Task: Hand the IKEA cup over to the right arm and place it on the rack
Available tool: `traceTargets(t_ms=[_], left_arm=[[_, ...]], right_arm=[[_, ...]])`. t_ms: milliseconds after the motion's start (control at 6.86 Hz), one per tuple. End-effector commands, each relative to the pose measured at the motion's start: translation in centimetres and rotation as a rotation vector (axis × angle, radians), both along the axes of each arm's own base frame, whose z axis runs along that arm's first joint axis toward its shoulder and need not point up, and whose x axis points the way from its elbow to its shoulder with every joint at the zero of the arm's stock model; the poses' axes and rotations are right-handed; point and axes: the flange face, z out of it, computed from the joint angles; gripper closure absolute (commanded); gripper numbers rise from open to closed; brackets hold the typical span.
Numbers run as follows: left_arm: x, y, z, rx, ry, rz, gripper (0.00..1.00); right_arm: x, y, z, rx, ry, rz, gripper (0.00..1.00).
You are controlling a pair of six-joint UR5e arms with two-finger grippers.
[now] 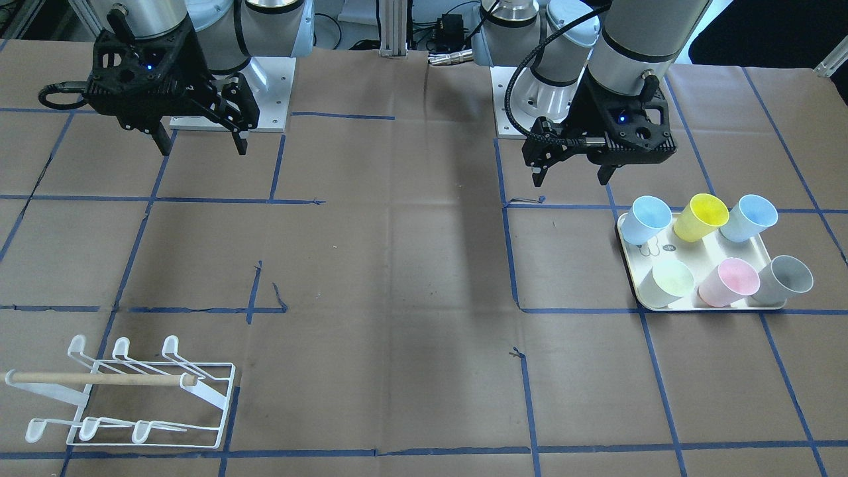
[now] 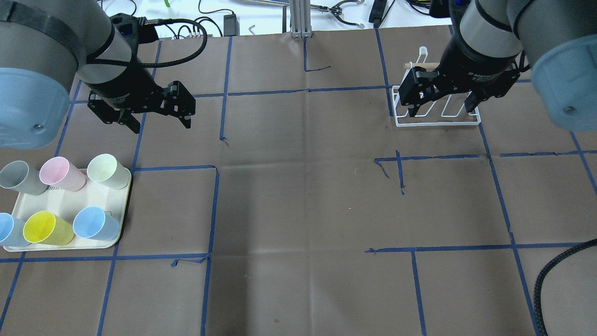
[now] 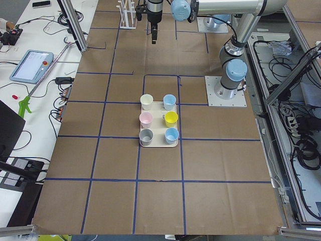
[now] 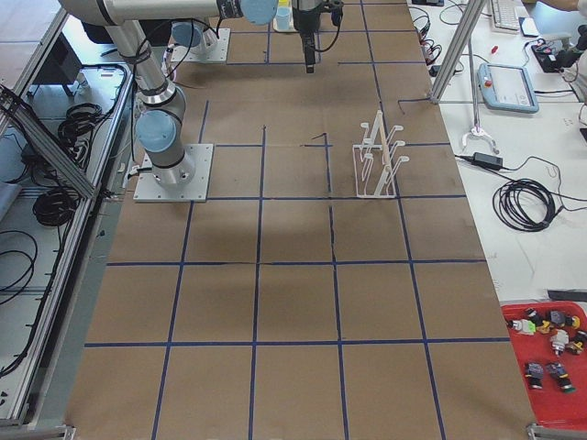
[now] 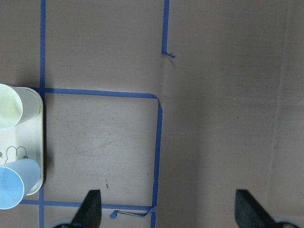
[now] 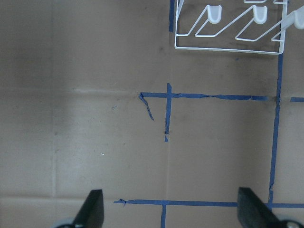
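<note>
Cream tray (image 2: 70,205) at table's left end; small dark printed marks on its floor, unreadable. Six cups (image 2: 58,172) upright on it in two rows: grey, pink, pale green in far row; blue, yellow, blue in near row. Left gripper (image 2: 161,125) above brown paper just beyond tray, jaws wide apart, nothing held. Right gripper (image 2: 441,108) well apart, above brown paper on robot's side of rack (image 2: 437,124), jaws spread wide, empty; white lettering on its body too blurred to read. Wooden dowel (image 1: 99,378) along rack's side away from robot.
</note>
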Motion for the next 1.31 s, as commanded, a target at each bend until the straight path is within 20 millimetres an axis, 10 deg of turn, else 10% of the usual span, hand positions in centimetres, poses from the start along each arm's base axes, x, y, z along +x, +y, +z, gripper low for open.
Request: traceTargets(t_ms=[0, 1166], left_arm=[[0.00, -0.04, 0.07, -0.002, 0.000, 0.000, 0.00], [0.47, 0.09, -0.04, 0.003, -0.005, -0.004, 0.00]], right_arm=[[0.00, -0.01, 0.01, 0.000, 0.000, 0.000, 0.00], [-0.16, -0.10, 0.17, -0.004, 0.017, 0.000, 0.00]])
